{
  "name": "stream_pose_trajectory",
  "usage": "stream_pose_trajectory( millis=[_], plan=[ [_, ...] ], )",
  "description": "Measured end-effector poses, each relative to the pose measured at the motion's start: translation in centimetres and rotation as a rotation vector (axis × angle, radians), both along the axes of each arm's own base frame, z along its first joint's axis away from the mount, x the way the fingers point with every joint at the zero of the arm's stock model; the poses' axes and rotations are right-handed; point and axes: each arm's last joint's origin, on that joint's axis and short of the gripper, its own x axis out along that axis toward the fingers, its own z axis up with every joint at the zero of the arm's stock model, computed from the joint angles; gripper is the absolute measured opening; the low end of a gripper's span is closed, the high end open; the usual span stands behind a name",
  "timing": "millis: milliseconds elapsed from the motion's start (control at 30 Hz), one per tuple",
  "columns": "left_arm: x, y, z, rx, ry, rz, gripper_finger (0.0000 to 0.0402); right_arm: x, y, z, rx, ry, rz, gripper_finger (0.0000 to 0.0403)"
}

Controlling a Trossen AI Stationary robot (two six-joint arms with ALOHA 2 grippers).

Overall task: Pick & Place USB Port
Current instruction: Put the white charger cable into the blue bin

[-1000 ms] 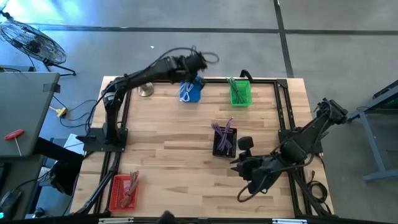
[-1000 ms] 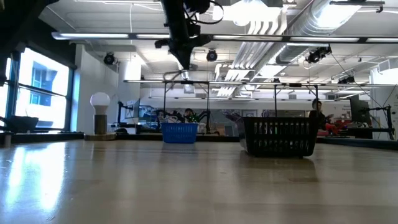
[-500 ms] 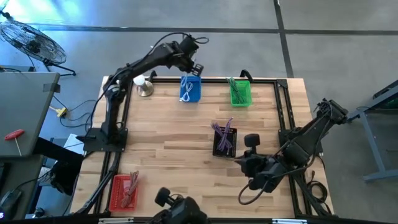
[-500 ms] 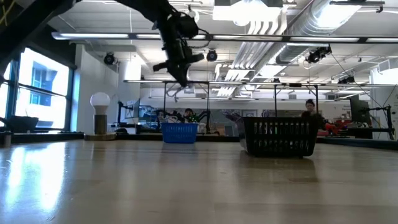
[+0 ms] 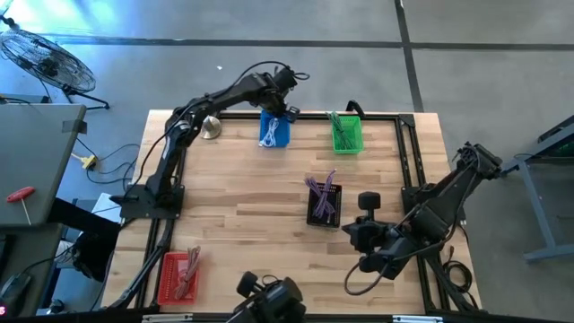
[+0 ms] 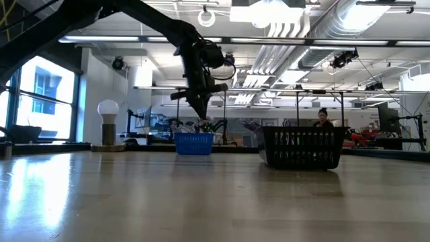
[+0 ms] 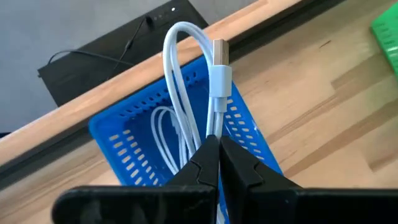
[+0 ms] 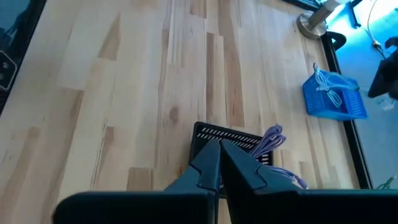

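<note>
A blue basket with white cable in it stands at the table's far edge; it also shows in the low view and the left wrist view. My left gripper hangs just above it and is shut on a white USB cable. My right gripper is shut and empty near the table's right side, beside a black basket that holds purple cables. My left gripper pinches the white cable's strands between its two fingers, just below the plug housing. The fingers point down from above the basket. The metal USB plug and a loop of cable stick out past the fingertips, over the blue basket.
A green basket stands right of the blue one, and a red basket at the near left corner. A bulb on a round foot stands at the far left. A dark shape shows at the near edge.
My left gripper has come down toward the blue basket. My right arm has shifted a little. A dark shape has come in at the near edge.
</note>
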Motion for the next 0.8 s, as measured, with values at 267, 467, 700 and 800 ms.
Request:
stream_pose_trajectory(
  millis=[267, 467, 700, 800],
  plan=[
    [0.7, 0.5, -1.8, 0.010, 0.036, 0.001, 0.0000, -0.5, 0.6, 0.0, -0.009, -0.013, 0.020, 0.0001],
    [0.8, 0.9, -2.0, 0.010, 0.001, 0.005, 0.0000, -0.5, 0.6, 0.1, -0.011, -0.020, 0.013, 0.0001],
    [-0.1, 0.5, -5.1, -0.091, 0.045, 0.012, 0.0000, -0.5, 0.6, 0.1, -0.010, -0.020, 0.013, 0.0001],
    [-0.6, 0.4, -6.6, -0.120, 0.068, 0.020, 0.0000, -0.5, 0.6, 0.1, -0.004, -0.021, 0.007, 0.0002]
  ],
)
